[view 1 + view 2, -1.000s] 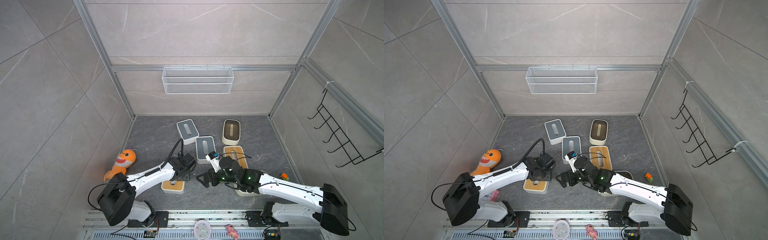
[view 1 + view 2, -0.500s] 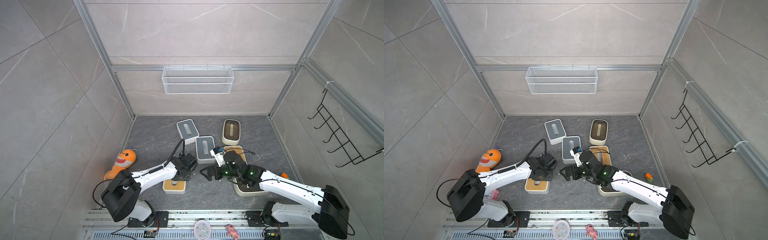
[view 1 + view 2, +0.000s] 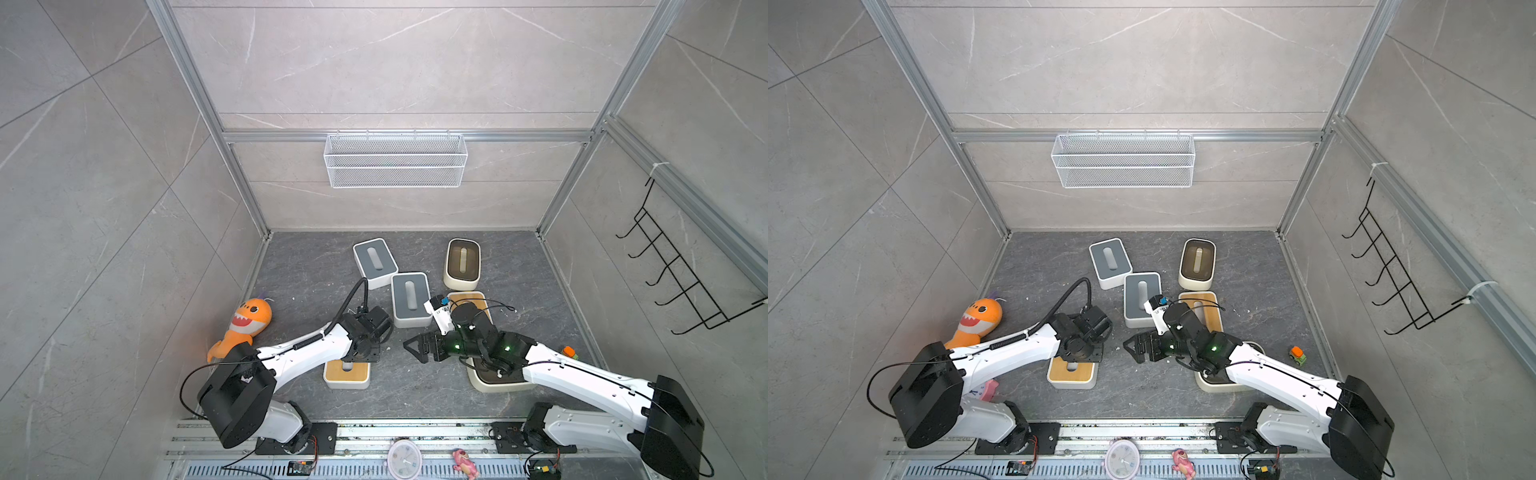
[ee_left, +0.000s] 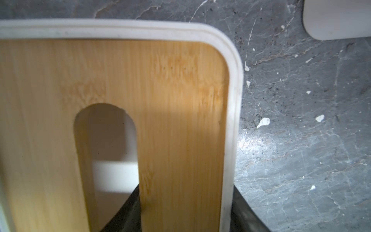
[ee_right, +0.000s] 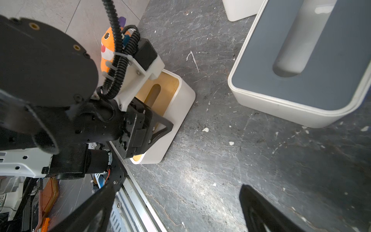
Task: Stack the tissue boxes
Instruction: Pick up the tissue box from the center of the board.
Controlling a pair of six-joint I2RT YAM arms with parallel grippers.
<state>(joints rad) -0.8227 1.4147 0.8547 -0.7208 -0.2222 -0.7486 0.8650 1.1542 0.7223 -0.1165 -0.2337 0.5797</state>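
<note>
Pinching bamboo-lidded box (image 4: 176, 96) between slot (image 4: 106, 150) and rim (image 4: 232, 120), left gripper (image 5: 157, 121); floor (image 4: 301, 140) alongside.

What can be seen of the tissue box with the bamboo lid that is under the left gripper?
The bamboo-lid tissue box is white, plastic-looking, with rounded corners and a raised rim around an inset bamboo lid with a rounded slot showing a white inside. It stands upright on the dark stone floor. The left gripper is shut on it, jaws pinching the lid strip and wall, one in the slot.
</note>
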